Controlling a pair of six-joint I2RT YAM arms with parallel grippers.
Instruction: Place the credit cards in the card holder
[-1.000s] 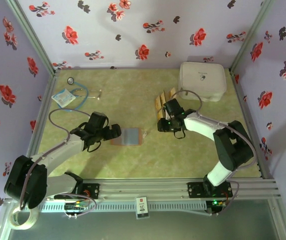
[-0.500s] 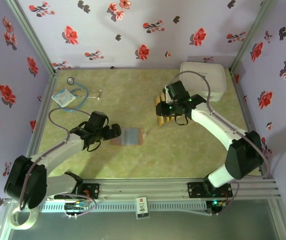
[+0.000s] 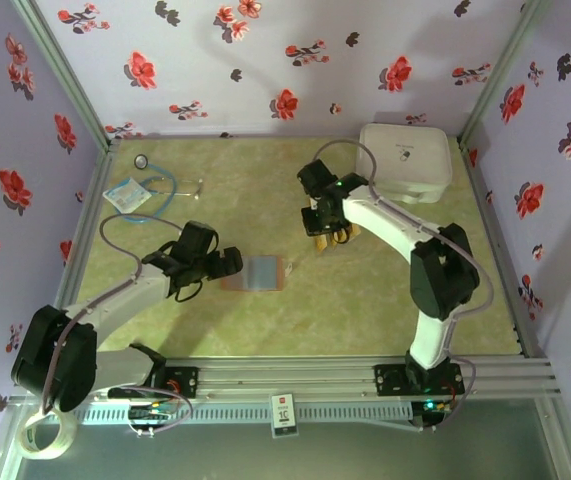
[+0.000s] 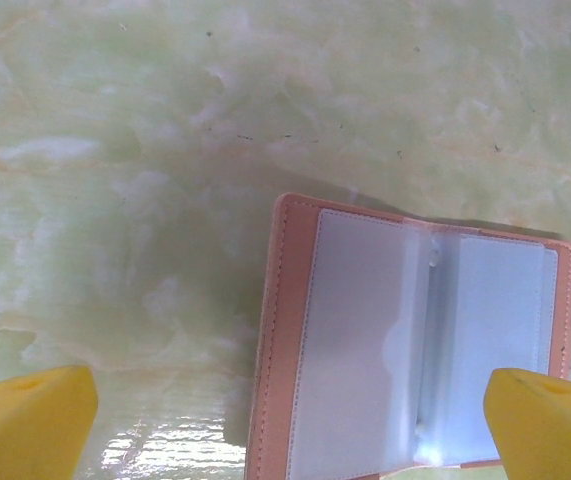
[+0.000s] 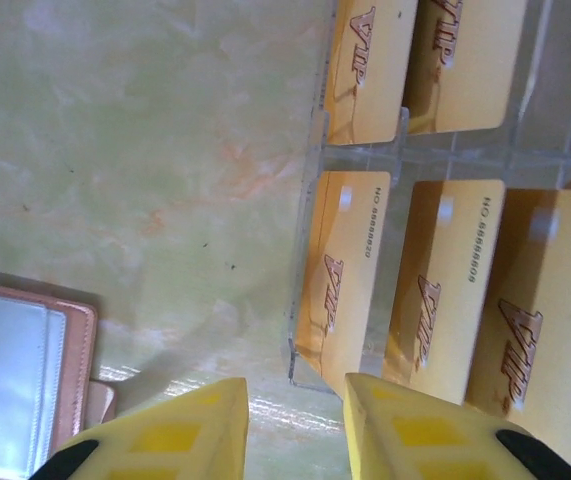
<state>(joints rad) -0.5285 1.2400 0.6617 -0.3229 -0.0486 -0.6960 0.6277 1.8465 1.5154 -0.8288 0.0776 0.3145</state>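
Several golden credit cards (image 5: 345, 260) marked VIP stand in a clear slotted rack (image 5: 405, 155); from above they (image 3: 339, 236) peek out under the right arm. My right gripper (image 5: 295, 430) hovers at the rack's near corner, fingers narrowly open with nothing between them; from above it (image 3: 325, 230) is at mid-table. The reddish-brown card holder (image 4: 415, 340) lies spread flat on the table, its clear sleeves facing up, with a corner (image 5: 25, 370) also in the right wrist view. My left gripper (image 4: 285, 440) is wide open over the holder's (image 3: 255, 273) left part, touching nothing.
A large white zippered case (image 3: 405, 160) sits at the back right, close behind the right arm. A stethoscope (image 3: 155, 185) and a small packet (image 3: 125, 196) lie at the back left. Floral walls close in the table on three sides.
The right arm swung up from mid-table and back over the card rack, its fingers narrowing. The left arm and the card holder stayed put.
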